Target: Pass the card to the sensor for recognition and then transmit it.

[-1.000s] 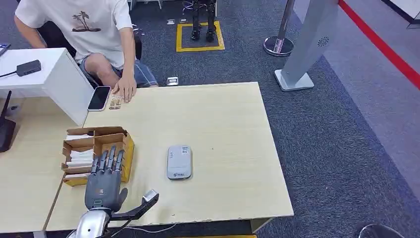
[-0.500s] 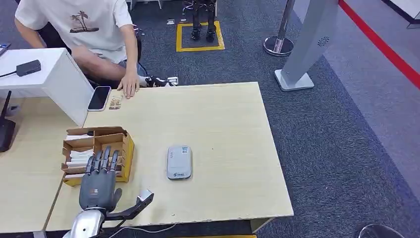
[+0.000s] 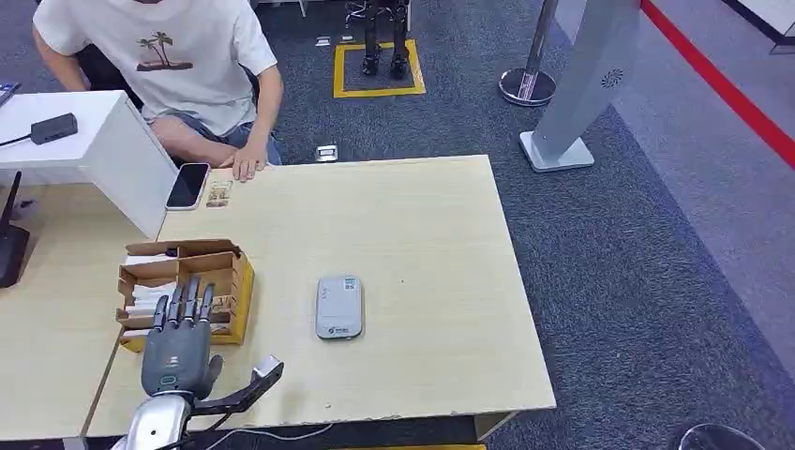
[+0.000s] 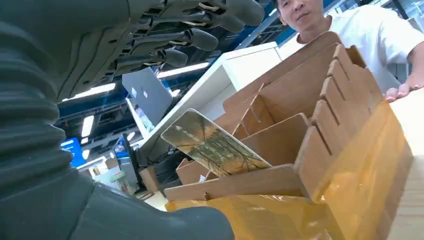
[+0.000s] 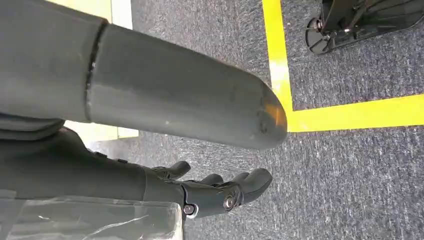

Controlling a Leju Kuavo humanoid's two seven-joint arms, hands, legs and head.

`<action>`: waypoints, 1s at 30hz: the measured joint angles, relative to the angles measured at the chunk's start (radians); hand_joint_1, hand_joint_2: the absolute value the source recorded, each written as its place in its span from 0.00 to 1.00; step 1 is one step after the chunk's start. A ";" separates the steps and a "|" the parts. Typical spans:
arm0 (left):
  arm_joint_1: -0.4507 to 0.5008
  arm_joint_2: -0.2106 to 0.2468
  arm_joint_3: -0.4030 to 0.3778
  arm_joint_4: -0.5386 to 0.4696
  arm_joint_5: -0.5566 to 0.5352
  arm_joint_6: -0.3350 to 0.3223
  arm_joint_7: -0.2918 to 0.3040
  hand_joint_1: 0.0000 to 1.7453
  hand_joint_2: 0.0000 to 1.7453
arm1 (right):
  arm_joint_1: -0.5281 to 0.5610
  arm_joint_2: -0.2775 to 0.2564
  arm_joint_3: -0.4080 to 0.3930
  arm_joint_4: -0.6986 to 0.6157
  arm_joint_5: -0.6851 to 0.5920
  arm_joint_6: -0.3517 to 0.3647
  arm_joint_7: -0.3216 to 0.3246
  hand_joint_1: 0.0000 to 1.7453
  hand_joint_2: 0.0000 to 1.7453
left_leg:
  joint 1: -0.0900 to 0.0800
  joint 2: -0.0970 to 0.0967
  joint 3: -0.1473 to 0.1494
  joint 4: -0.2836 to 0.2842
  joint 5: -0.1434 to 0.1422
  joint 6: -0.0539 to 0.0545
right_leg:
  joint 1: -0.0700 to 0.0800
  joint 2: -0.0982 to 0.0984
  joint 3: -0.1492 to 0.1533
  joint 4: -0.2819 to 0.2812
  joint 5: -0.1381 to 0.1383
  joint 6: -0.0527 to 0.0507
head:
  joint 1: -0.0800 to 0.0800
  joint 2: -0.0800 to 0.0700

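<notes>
My left hand (image 3: 176, 352) hovers at the near edge of the open cardboard card box (image 3: 239, 272), fingers stretched out over it, thumb pointing right, holding nothing. In the left wrist view a patterned card (image 4: 215, 145) leans in a slot of the box (image 4: 320, 150), with the dark fingers (image 4: 190, 37) apart from it. The grey card sensor (image 3: 338, 306) lies flat on the wooden table (image 3: 422, 244), to the right of the box. My right hand (image 5: 100, 175) hangs over the carpet and holds nothing, its fingers loosely curved.
A person in a white shirt (image 3: 159, 47) sits at the far left corner, one hand (image 3: 247, 170) on the table edge beside a phone (image 3: 187, 185) and a small card (image 3: 218, 194). A white stand (image 3: 103, 141) rises behind the box. Yellow floor tape (image 5: 280, 60) marks the carpet.
My left hand has slid a little to the left, its fingers still over the box. The person's hand has drawn back toward the table's far edge.
</notes>
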 joint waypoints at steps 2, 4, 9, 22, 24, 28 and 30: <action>0.001 0.002 0.003 -0.003 0.000 -0.007 0.002 0.00 1.00 | 0.000 0.000 0.000 0.000 -0.003 0.000 0.002 0.00 0.00 | 0.000 0.000 0.000 0.000 0.000 0.000 | 0.000 0.000 0.000 0.000 0.000 0.000 | 0.000 0.000; 0.005 0.004 0.006 -0.007 0.000 -0.010 0.009 0.00 1.00 | 0.000 0.000 0.000 0.000 -0.003 0.000 0.002 0.00 0.00 | 0.000 0.000 0.000 0.000 0.000 0.000 | 0.000 0.000 0.000 0.000 0.000 0.000 | 0.000 0.000; 0.018 0.008 0.019 -0.018 0.000 -0.013 0.019 0.00 1.00 | 0.000 0.000 0.000 0.000 -0.003 0.000 0.002 0.00 0.00 | 0.000 0.000 0.000 0.000 0.000 0.000 | 0.000 0.000 0.000 0.000 0.000 0.000 | 0.000 0.000; 0.030 0.008 0.033 -0.033 0.000 -0.016 0.019 0.00 1.00 | 0.000 0.000 0.000 0.000 -0.003 -0.003 0.002 0.00 0.00 | 0.000 0.000 0.000 0.000 0.000 0.000 | 0.000 0.000 0.000 0.000 0.000 0.000 | 0.000 0.000; 0.031 0.008 0.035 -0.033 0.000 -0.014 0.019 0.00 1.00 | 0.000 0.000 0.000 0.000 -0.003 -0.003 0.005 0.00 0.00 | 0.000 0.000 0.000 0.000 0.000 0.000 | 0.000 0.000 0.000 0.000 0.000 0.000 | 0.000 0.000; 0.030 0.005 0.040 -0.033 0.000 -0.007 0.012 0.00 1.00 | 0.000 0.000 0.000 0.000 -0.002 -0.003 0.007 0.00 0.00 | 0.000 0.000 0.000 0.000 0.000 0.000 | 0.000 0.000 0.000 0.000 0.000 0.000 | 0.000 0.000; 0.030 0.002 0.043 -0.033 0.000 -0.007 0.001 0.00 1.00 | 0.000 0.000 0.000 0.000 -0.002 -0.003 0.007 0.00 0.00 | 0.000 0.000 0.000 0.000 0.000 0.000 | 0.000 0.000 0.000 0.000 0.000 0.000 | 0.000 0.000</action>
